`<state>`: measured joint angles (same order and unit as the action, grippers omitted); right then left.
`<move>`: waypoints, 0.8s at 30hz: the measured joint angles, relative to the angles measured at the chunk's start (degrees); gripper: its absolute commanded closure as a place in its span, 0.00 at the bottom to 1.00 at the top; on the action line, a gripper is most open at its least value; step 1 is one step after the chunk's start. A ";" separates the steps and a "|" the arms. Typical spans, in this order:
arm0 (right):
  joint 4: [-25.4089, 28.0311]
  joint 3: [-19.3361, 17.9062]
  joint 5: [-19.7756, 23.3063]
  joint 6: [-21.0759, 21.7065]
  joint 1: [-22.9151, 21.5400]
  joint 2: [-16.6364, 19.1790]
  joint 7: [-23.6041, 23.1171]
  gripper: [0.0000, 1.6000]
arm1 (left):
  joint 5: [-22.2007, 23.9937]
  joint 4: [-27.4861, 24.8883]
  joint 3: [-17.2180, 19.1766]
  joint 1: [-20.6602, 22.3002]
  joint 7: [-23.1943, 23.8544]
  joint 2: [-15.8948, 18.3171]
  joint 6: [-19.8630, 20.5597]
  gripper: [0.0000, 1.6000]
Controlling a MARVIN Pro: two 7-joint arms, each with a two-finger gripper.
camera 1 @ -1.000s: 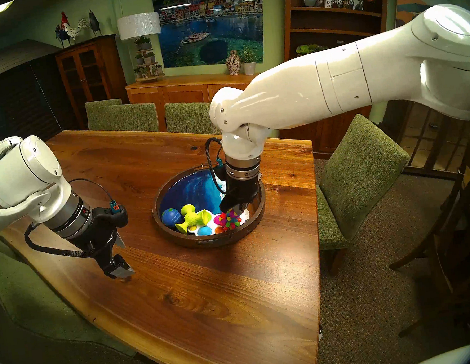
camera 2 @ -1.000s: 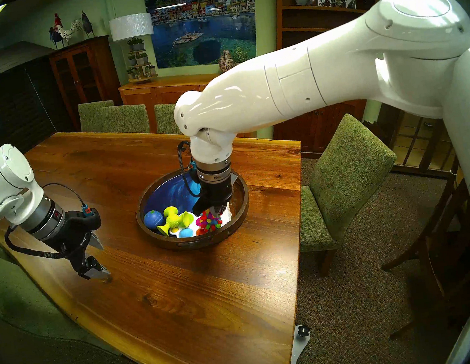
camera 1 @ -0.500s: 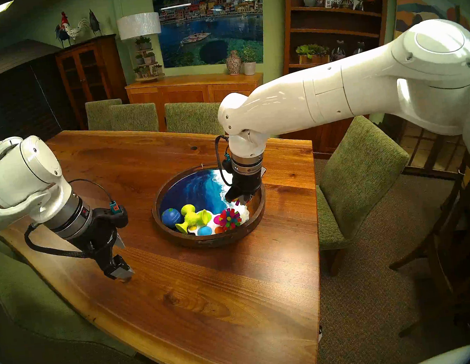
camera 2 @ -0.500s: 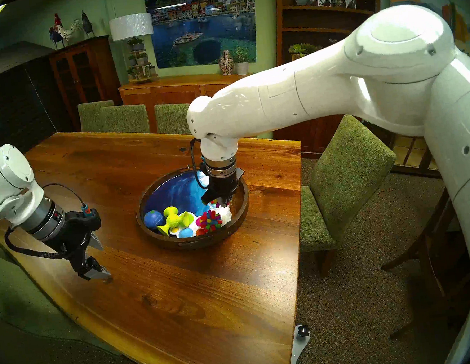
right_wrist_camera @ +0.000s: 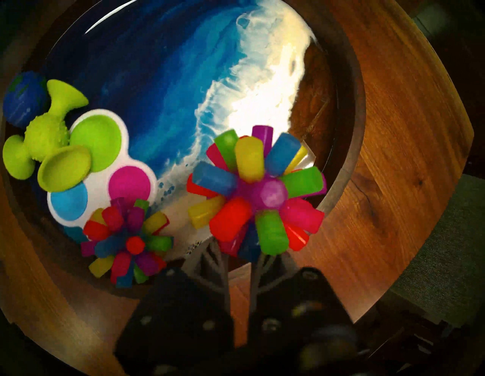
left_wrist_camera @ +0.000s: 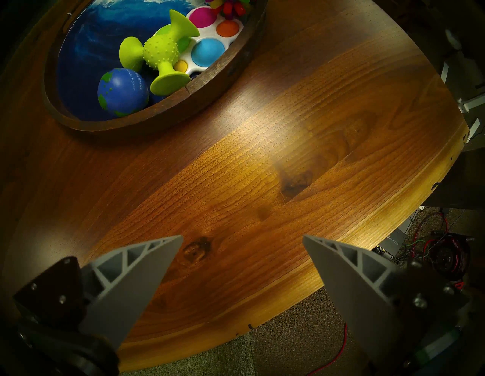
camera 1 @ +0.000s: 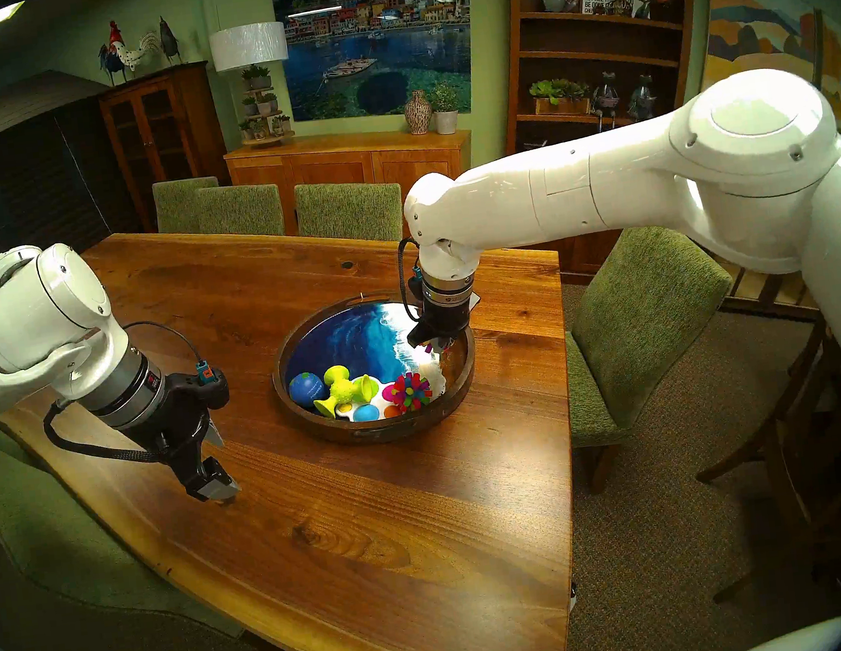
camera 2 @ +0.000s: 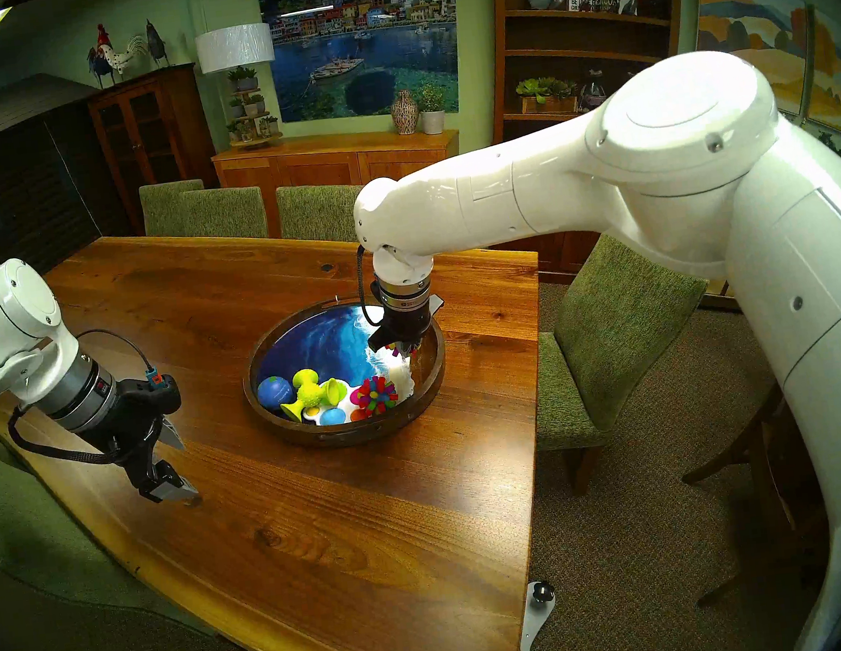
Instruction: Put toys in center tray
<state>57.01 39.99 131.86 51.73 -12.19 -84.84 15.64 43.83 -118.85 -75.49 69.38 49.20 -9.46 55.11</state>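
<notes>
The center tray (camera 1: 383,433) sits on the wooden table and holds a blue-green globe ball (camera 1: 305,386), a lime-green suction toy (camera 1: 342,388), a white board with coloured domes (camera 1: 365,412) and one multicoloured spiky ball (camera 1: 412,391). My right gripper (camera 1: 436,347) is shut on a second spiky ball (right_wrist_camera: 258,194) and holds it above the tray's right side, just inside the rim. My left gripper (camera 1: 222,462) is open and empty, low over the table to the left of the tray; its fingers (left_wrist_camera: 147,265) are spread wide.
Green upholstered chairs stand at the table's far side (camera 1: 238,210) and right side (camera 1: 637,323). The table's front edge (left_wrist_camera: 341,265) runs close to my left gripper. Cables lie on the floor (left_wrist_camera: 433,246) beyond it.
My right gripper has moved down and toward the tray's far right with the spiky ball, away from the toys. The right elbow has dropped. The left arm has not moved.
</notes>
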 measured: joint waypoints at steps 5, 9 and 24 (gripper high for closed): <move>-4.35 0.00 -0.61 -0.44 2.83 -1.97 -1.42 1.00 | 0.13 0.03 -0.07 0.03 0.00 -0.08 0.00 0.00; -7.64 0.01 -1.11 -0.46 4.79 -3.38 -2.64 0.50 | 0.24 0.05 -0.13 0.06 0.00 -0.16 0.00 0.00; -20.10 0.77 -4.74 3.20 7.70 -7.66 -10.00 0.00 | 0.63 0.07 -0.50 0.59 0.02 -0.59 0.00 0.00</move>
<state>36.91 40.76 127.12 54.93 -4.49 -92.50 5.64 44.45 -118.78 -75.99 69.97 49.21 -10.05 55.11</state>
